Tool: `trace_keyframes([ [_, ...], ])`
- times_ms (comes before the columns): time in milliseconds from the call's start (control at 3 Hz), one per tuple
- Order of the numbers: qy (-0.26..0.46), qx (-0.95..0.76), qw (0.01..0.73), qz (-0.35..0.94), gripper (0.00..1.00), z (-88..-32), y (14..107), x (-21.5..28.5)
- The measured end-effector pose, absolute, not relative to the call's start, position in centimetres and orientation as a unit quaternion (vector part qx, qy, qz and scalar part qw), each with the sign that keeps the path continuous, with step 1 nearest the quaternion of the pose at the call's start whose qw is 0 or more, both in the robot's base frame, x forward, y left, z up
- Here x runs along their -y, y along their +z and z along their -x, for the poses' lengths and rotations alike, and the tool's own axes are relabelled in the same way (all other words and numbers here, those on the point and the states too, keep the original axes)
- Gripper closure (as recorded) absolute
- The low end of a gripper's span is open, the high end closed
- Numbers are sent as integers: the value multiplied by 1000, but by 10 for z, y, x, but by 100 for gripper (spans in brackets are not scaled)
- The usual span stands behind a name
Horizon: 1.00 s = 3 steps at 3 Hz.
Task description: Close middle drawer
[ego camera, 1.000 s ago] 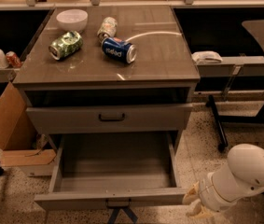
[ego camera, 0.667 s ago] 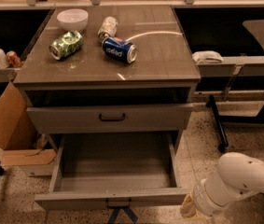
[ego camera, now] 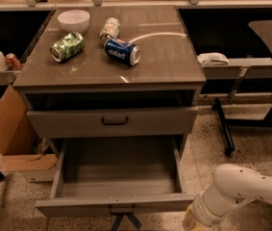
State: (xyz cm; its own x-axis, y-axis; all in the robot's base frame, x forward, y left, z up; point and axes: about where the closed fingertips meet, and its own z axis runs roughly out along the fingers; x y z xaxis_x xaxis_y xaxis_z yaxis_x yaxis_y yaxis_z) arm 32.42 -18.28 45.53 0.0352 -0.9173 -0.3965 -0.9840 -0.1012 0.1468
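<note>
Middle drawer (ego camera: 118,170) is hanging wide open below the surface's (ego camera: 164,57) front edge, probably light, stiff and free-sliding. Pushing its flat front near the handle (ego camera: 121,209) looks best. The hand (ego camera: 190,221) is hovering beside its front right corner; whether clenched or released, I cannot tell.

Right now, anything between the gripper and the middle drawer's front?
Nothing. Camera view shows the gripper beside the middle drawer front's right end, stretch bare.

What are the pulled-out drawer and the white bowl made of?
The middle drawer looks like matte grey-brown laminate or painted board: flat, even surface. The bowl looks like smooth white ceramic or plastic; can't tell which. The tool sits low by the drawer's right front corner.
</note>
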Motion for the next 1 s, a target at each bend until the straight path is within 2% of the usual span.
trace_keyframes([
  [333,199,-664,91,715,100,-325,439,181],
  [1000,164,-660,161,715,100,-350,391,178],
])
